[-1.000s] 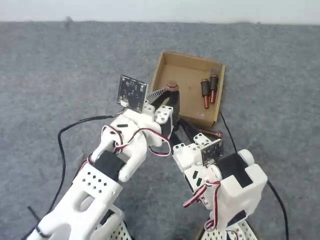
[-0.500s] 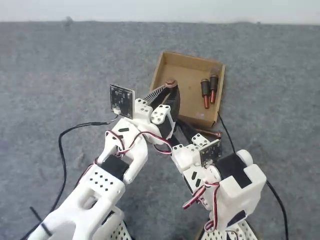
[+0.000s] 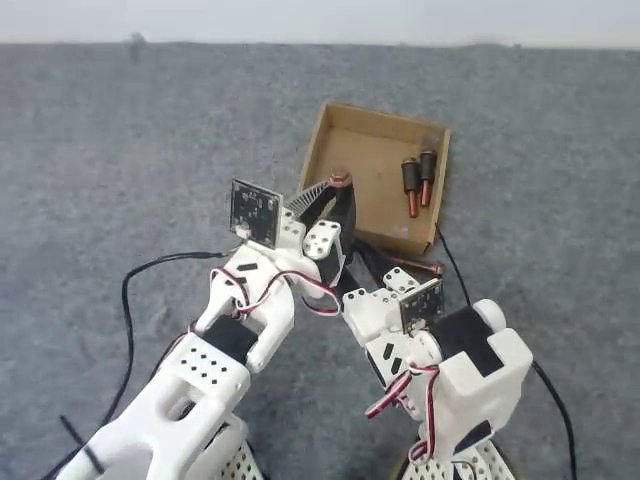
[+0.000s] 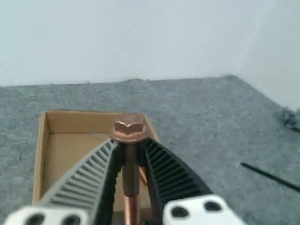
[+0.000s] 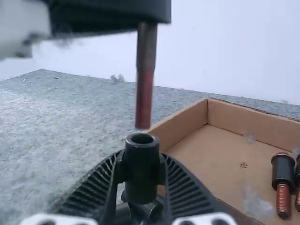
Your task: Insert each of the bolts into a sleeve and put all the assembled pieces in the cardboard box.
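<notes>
From above: the left end effector (image 3: 338, 192) clamps a bolt (image 3: 340, 179) upright beside the box (image 3: 372, 113), which already holds two finished pieces (image 3: 418, 185).

Left wrist: head up, shank hanging down, ready to insert.

Right wrist: the right end effector (image 5: 140, 158) grips a sleeve (image 5: 140, 145) mouth-up, just under the bolt's tip.

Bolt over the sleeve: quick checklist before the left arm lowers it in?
1. The left gripper is shut on the bolt, head sticking out above the grip: ok.
2. The right gripper is shut on the sleeve, bore facing up and unblocked: ok.
3. Bolt tip is above the bore, apart from it, not yet inserted: ok.
4. Tip is centred over the bore in depth: cannot tell.
5. Bolt and sleeve both stand near upright: ok.
6. The cardboard box has bare floor left beside the two assembled pieces: ok.
</notes>
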Controlling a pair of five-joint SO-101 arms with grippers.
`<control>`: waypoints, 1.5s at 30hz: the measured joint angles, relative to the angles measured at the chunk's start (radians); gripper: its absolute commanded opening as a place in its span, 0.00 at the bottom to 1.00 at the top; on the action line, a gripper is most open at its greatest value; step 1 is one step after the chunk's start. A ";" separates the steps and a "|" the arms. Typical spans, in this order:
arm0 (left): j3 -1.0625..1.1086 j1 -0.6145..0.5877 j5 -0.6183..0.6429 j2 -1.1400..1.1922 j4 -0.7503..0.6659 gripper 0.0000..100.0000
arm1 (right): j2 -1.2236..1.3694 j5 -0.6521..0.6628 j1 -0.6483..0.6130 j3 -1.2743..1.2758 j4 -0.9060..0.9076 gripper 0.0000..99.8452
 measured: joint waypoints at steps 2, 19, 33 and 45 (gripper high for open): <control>0.021 0.000 -0.005 0.000 -0.009 0.01 | 0.000 0.000 0.000 0.000 0.000 0.01; 0.066 0.017 -0.015 0.003 -0.021 0.01 | 0.000 0.089 -0.002 0.000 -0.018 0.01; 0.192 0.064 -0.083 0.002 -0.087 0.01 | 0.000 0.089 0.034 0.000 -0.018 0.01; 0.238 0.063 -0.083 0.002 -0.144 0.09 | 0.000 0.092 0.032 0.000 -0.025 0.01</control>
